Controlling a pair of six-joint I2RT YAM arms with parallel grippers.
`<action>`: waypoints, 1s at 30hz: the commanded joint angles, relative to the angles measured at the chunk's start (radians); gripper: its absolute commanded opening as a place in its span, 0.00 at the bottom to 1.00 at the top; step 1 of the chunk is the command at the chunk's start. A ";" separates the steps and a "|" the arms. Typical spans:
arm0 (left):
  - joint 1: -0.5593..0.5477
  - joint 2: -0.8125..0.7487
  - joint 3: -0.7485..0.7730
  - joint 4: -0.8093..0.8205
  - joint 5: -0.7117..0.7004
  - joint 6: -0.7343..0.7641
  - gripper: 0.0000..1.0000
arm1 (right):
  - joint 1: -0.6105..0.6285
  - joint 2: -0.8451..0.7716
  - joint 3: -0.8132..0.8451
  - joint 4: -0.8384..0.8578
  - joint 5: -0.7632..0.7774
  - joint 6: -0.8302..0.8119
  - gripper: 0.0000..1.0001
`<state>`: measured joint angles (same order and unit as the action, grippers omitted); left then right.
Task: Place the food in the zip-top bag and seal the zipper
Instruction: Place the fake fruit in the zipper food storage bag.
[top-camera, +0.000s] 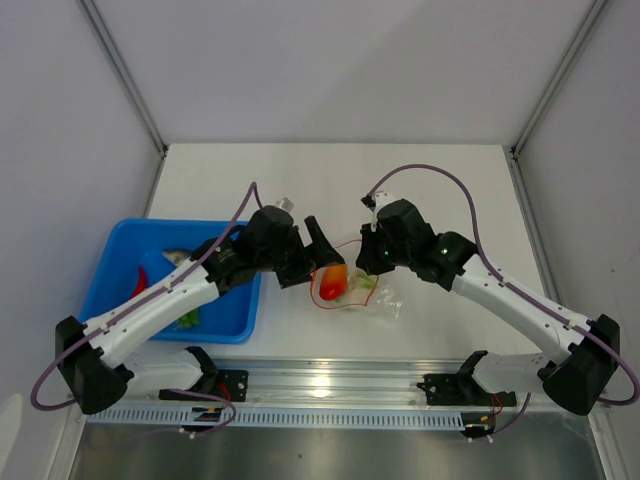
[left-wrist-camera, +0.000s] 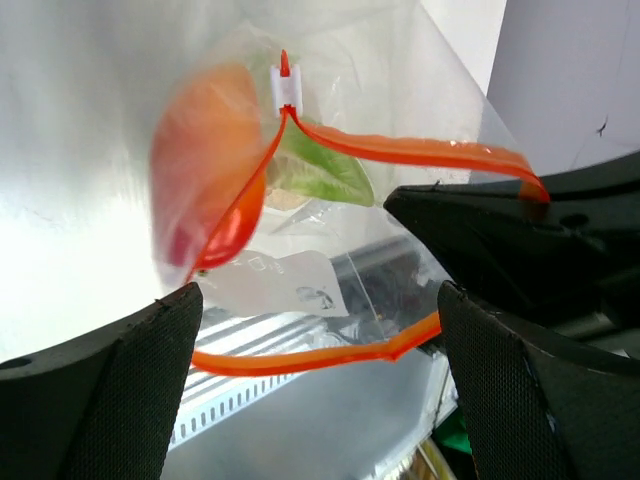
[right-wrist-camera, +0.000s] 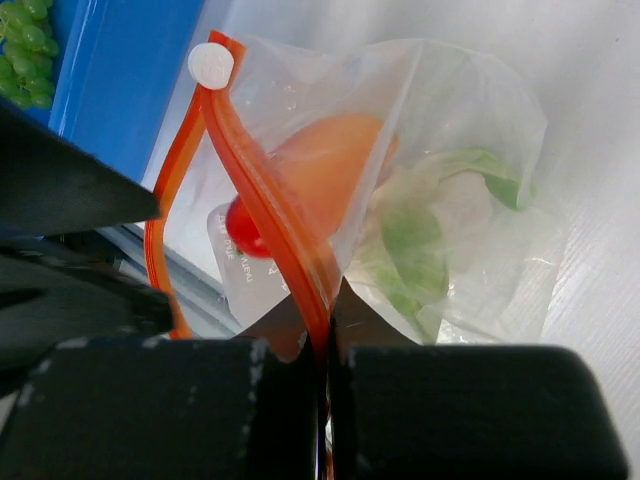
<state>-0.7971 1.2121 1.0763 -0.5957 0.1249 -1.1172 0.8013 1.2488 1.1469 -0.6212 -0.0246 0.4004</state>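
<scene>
The zip-top bag (top-camera: 365, 292) lies just right of the tray with its mouth gaping. Its zipper (right-wrist-camera: 262, 190) forms an open orange-red loop with a white slider (right-wrist-camera: 210, 65) at one end. Inside it are a red-orange fruit (right-wrist-camera: 330, 165), blurred in the left wrist view (left-wrist-camera: 205, 160), and green leafy bits (right-wrist-camera: 410, 240). My right gripper (right-wrist-camera: 328, 320) is shut on the zipper strip at the bag's mouth (top-camera: 370, 258). My left gripper (left-wrist-camera: 320, 300) stands wide open at the mouth (top-camera: 315, 258), with the lower zipper strip (left-wrist-camera: 300, 358) running across the gap between its fingers, untouched.
A blue tray (top-camera: 110, 250) sits at the left holding a red chili (top-camera: 142, 275), a grey fish (top-camera: 175, 257) and green bits (top-camera: 188, 318). The metal rail (top-camera: 330, 385) runs along the near table edge. White walls close in the back and sides.
</scene>
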 joint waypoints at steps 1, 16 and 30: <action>-0.042 -0.103 0.050 -0.088 -0.180 0.028 0.99 | 0.003 -0.043 0.010 0.008 0.014 0.012 0.00; -0.132 -0.054 -0.099 -0.082 -0.199 0.031 0.76 | 0.003 -0.072 0.011 -0.014 0.003 0.038 0.00; -0.132 0.126 0.263 -0.056 -0.113 0.226 0.01 | -0.004 -0.107 -0.001 -0.067 0.071 0.014 0.00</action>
<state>-0.9222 1.3685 1.2446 -0.6975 -0.0196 -0.9550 0.8001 1.1831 1.1427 -0.6884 0.0040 0.4213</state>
